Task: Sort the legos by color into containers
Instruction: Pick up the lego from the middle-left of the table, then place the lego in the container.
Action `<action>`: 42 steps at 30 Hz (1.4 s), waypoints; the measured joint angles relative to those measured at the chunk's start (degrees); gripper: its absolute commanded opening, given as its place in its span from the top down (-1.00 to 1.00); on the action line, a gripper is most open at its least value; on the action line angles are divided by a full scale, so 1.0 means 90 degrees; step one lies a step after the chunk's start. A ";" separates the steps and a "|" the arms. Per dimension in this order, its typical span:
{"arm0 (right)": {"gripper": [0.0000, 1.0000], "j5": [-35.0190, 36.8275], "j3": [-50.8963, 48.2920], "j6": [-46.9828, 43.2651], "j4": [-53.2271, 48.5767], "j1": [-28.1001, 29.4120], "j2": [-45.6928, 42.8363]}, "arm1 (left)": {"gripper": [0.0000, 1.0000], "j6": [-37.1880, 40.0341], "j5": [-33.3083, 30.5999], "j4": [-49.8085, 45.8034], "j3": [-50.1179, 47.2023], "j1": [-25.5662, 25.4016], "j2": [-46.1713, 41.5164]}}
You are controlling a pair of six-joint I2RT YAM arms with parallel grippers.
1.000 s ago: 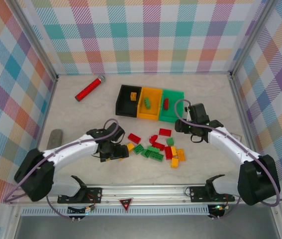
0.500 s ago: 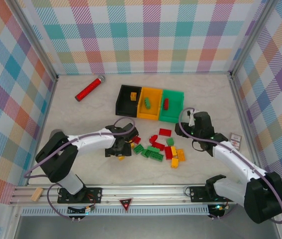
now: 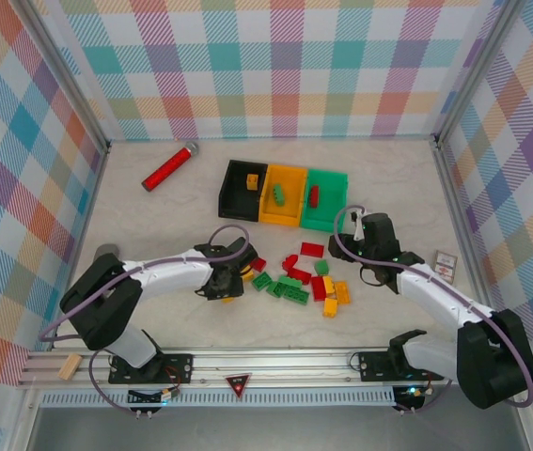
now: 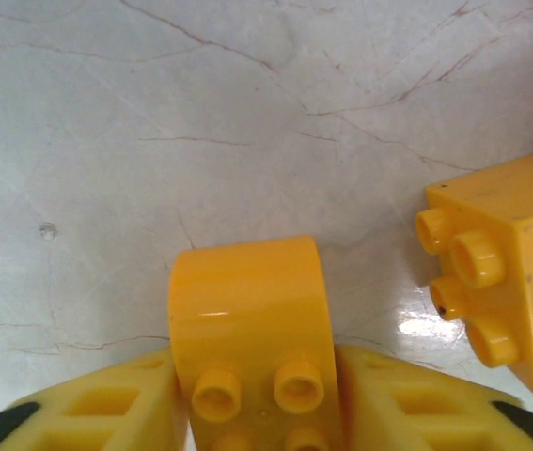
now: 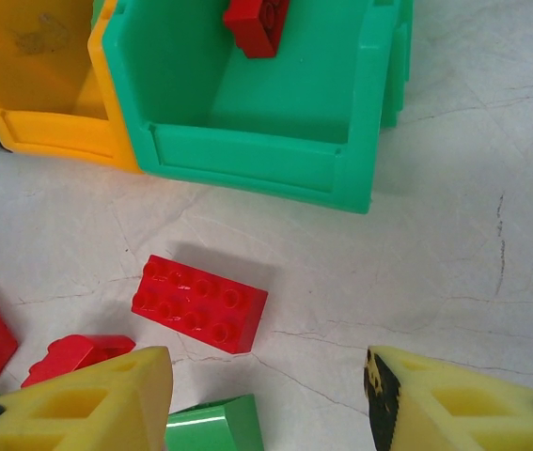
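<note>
Carefully: your left tool (image 4: 255,415) pinched a yellow brick (image 4: 247,305) toward the surface's (image 3: 153,225) near edge.
Your right tool (image 5: 268,404) hung half-open, empty; that rounded brick could slip before the black bin (image 3: 281,220).

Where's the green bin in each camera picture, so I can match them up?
Top external: green bin, rightmost of the three bins, centre of the table.
Right wrist: green bin at upper middle.
Shared landmark: the red brick lying inside it, orange bin at its left.
</note>
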 measured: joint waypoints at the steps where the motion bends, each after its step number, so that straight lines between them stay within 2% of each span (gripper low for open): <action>1: -0.14 0.0000 0.0000 0.0000 0.0024 0.0000 0.0000 | 0.54 0.0002 -0.0032 -0.0012 -0.0010 0.0000 -0.0044; 3: -0.14 0.0000 0.0000 0.0007 0.0070 0.0000 0.0000 | 0.55 0.0017 -0.0095 -0.0019 -0.0017 0.0000 -0.0138; 5: -0.14 0.0000 0.0000 0.0017 0.0117 0.0000 0.0002 | 0.79 0.0010 -0.0153 -0.0029 -0.0019 0.0000 -0.0228; 6: -0.15 0.0000 0.0000 0.0017 0.0126 0.0000 0.0005 | 0.83 0.0007 -0.0189 -0.0041 -0.0019 0.0000 -0.0267; 12: -0.15 0.0000 -0.0005 0.0019 0.0138 0.0000 0.0036 | 0.89 0.0134 -0.0440 -0.0408 0.0180 0.0007 -0.0384; 15: -0.15 0.0002 -0.0005 0.0022 0.0148 0.0000 0.0036 | 0.99 0.0408 -0.0566 -0.0731 0.0840 0.0104 -0.0238; 18: -0.15 0.0002 -0.0005 0.0022 0.0160 0.0000 0.0039 | 1.00 0.0831 -0.0566 -0.0843 0.1841 0.0340 0.0148; 26: -0.16 0.0005 -0.0022 0.0046 0.0187 0.0000 0.0041 | 1.00 0.2001 -0.0114 -0.0794 0.4636 0.1715 0.1787; 30: -0.16 0.0005 -0.0029 0.0049 0.0216 0.0000 0.0041 | 1.00 0.2414 -0.0044 -0.0675 0.5729 0.2042 0.2708; 35: -0.16 0.0005 -0.0029 0.0070 0.0236 0.0000 0.0039 | 1.00 0.2807 -0.0066 -0.0612 0.6404 0.2118 0.3572; 42: -0.17 0.0012 -0.0053 0.0095 0.0267 0.0000 0.0027 | 1.00 0.3172 -0.0221 -0.0624 0.6521 0.2118 0.4155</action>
